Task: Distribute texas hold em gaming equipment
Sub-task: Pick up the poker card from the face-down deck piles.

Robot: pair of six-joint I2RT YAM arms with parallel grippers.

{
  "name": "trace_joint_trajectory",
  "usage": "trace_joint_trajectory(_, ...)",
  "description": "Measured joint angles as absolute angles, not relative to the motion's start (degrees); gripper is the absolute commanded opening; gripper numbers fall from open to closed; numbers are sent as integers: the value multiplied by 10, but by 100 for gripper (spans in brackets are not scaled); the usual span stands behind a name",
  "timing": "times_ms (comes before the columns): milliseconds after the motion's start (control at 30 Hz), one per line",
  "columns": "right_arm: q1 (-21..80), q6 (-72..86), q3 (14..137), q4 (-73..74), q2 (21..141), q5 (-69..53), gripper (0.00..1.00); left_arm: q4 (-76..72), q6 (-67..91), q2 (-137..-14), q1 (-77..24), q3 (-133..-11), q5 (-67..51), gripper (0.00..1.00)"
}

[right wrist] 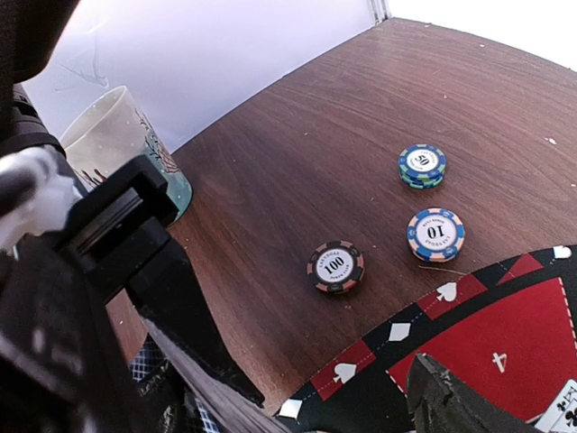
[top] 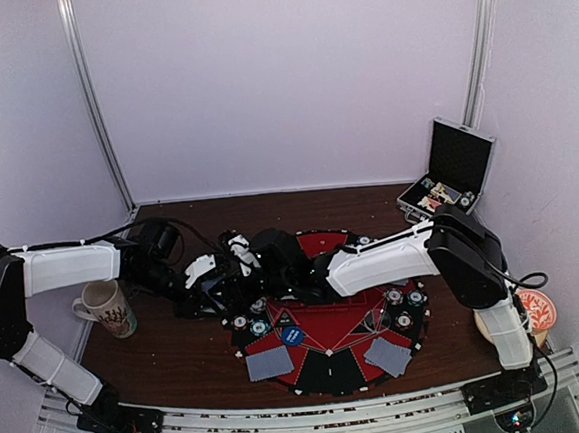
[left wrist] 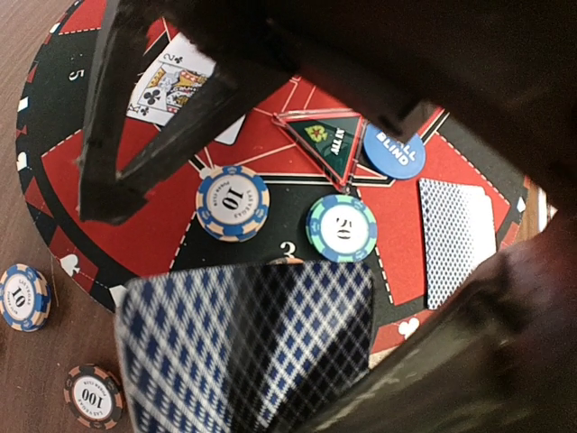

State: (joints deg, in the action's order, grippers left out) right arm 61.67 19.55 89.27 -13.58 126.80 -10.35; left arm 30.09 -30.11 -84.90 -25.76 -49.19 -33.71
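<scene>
My left gripper (left wrist: 297, 379) is shut on a deck of blue-checked playing cards (left wrist: 225, 352) held over the near-left edge of the round red and black mat (top: 328, 319). My right gripper (right wrist: 334, 388) stands open right beside the deck, one fingertip (right wrist: 451, 401) over the mat. In the top view both grippers meet at the mat's left rim, left gripper (top: 215, 286), right gripper (top: 259, 269). On the mat lie a 10 chip (left wrist: 233, 202), a 50 chip (left wrist: 342, 227), a blue blind disc (left wrist: 394, 149), a face-down card (left wrist: 457, 239) and a face-up card (left wrist: 167, 86).
Off the mat on the brown table lie a 50 chip (right wrist: 422, 166), a 10 chip (right wrist: 435, 234) and a 100 chip (right wrist: 336, 266). A patterned mug (top: 106, 308) stands at the left. An open black case (top: 452, 174) sits at the back right. An orange disc (top: 535, 310) lies at the right.
</scene>
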Motion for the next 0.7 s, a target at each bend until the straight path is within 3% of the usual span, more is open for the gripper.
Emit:
trace_joint_trajectory(267, 612, 200, 913, -136, 1285, -107, 68, 302, -302, -849, -253, -492, -330, 35)
trace_joint_trajectory(533, 607, 203, 866, -163, 1260, -104, 61, 300, -302, -849, -253, -492, -328, 35)
trace_joint_trajectory(700, 603, 201, 862, -160, 1254, -103, 61, 298, -301, -849, -253, -492, -326, 35)
